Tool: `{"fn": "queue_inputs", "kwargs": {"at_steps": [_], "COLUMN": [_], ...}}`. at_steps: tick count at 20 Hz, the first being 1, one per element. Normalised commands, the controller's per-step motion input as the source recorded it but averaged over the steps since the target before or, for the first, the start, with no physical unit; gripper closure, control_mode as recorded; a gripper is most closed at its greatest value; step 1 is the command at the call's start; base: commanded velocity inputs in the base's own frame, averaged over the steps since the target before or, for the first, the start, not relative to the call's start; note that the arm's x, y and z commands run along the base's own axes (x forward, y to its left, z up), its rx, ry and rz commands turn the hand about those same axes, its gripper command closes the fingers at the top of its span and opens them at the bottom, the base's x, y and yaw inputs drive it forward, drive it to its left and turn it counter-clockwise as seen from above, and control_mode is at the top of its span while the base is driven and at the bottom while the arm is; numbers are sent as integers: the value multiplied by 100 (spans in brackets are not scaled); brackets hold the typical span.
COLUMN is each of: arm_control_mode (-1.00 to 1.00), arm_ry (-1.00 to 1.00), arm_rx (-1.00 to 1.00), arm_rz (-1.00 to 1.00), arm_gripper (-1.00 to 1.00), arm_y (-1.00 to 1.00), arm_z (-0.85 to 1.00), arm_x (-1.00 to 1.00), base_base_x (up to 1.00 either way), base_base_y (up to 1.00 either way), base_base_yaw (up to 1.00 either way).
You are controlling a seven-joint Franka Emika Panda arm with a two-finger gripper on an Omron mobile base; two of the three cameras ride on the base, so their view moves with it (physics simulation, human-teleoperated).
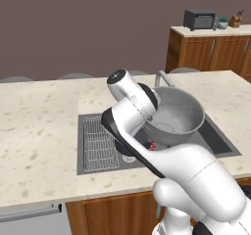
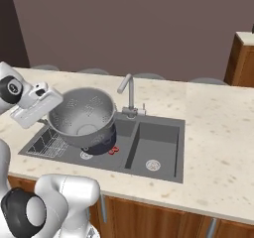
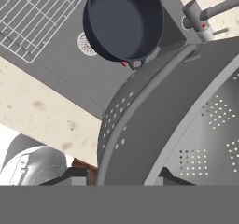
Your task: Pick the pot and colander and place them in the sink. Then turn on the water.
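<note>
Up over sink (image 2: pixel 149 148), unlabelled colander (image 2: pixel 84 115)

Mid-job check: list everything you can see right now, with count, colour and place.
colander: one, light silver, held tilted above the sink's left basin
pot: one, dark navy, in the left basin by the drain
sink: one, dark grey, double basin, set in the island counter
wire rack: one, grey, left end of the sink
faucet: one, grey, behind the sink; no water visible
counter: one, speckled beige
toaster oven: one, dark, far cabinet
knife block: one, brown, far cabinet
gripper: one, dark, clamped on the colander's rim
</note>
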Motion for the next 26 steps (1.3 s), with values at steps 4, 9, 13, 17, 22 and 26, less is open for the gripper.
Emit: {"fn": "queue_inputs", "kwargs": {"at_steps": [4,9,13,17,22,26], "arm_control_mode": [-100,-100,-100,-100,-100,-100], "arm_ry": [2,0,0,4,9,6], "arm_rx": [0,0,0,0,0,0], "arm_rz": [0,0,0,0,3,2], "arm_gripper": [100,100,100,100,100,100], "arm_y": [0,0,0,0,6,8], "arm_z": [-16,-3,-1,-21,-36,-27], "arm_x": [40,24,6,24,47,37], "base_base_x": [0,0,0,0,0,0], "base_base_y": [0,0,0,0,0,0], "base_base_yaw": [0,0,0,0,0,0]}}
